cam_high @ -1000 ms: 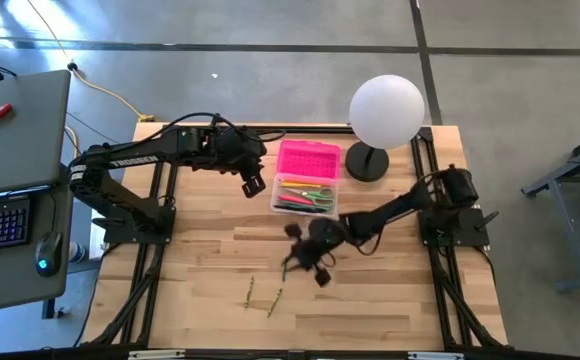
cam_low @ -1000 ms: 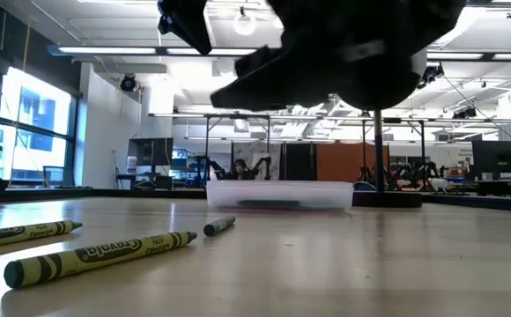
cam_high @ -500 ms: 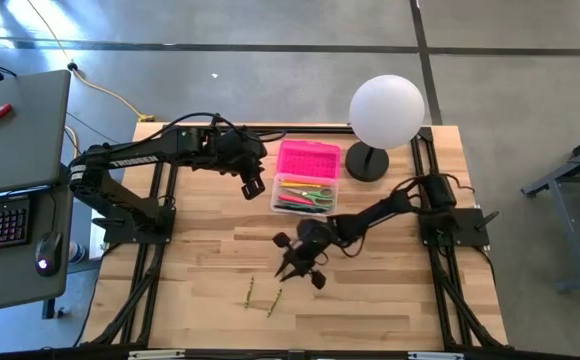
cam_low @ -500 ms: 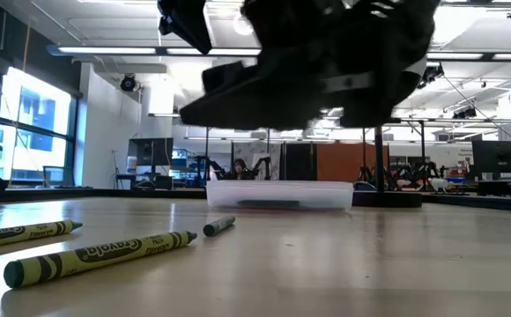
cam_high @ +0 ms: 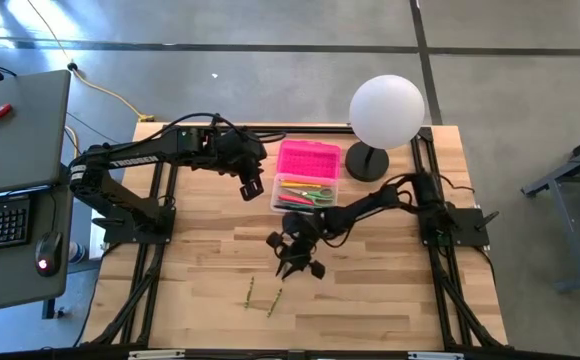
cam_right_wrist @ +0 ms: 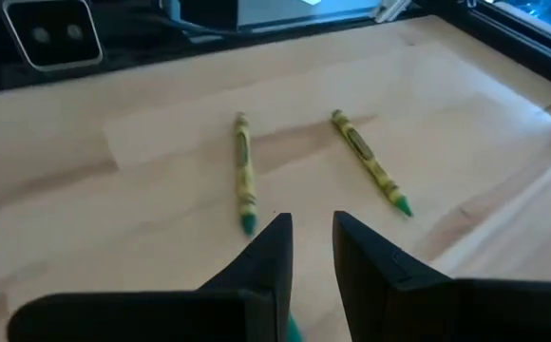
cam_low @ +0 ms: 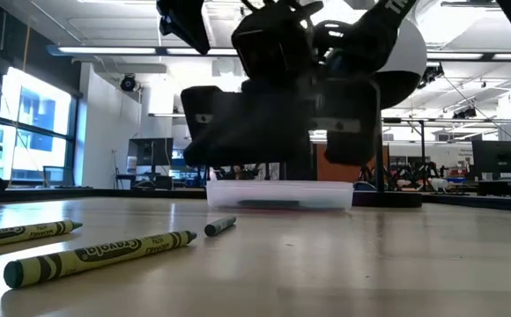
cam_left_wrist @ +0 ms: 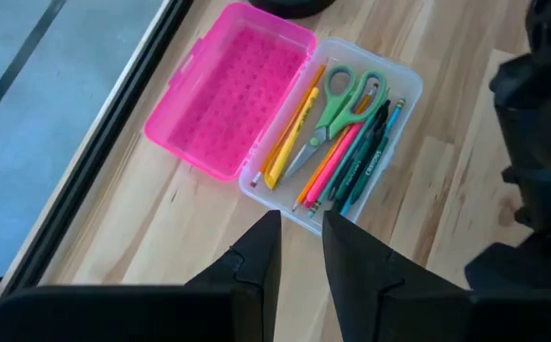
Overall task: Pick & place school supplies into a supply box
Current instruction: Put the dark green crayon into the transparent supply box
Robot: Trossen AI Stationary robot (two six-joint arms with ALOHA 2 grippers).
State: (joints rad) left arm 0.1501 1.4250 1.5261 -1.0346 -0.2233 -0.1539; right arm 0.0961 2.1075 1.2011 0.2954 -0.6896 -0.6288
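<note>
On the pale wood-grain table (cam_high: 200,300), both empty grippers, left (cam_high: 253,187) and right (cam_high: 300,268), stand slightly parted, the right one near two slim paper-wrapped crayons (cam_right_wrist: 245,172).

Right arm swings toward the loose crayons

The right end effector (cam_high: 297,262) has moved down toward the table (cam_high: 370,300), nearer the two crayons (cam_high: 262,295).

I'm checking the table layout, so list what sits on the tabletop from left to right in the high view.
Left pincer → two crayons → supply box with right pincer in front of it → white globe lamp.
</note>
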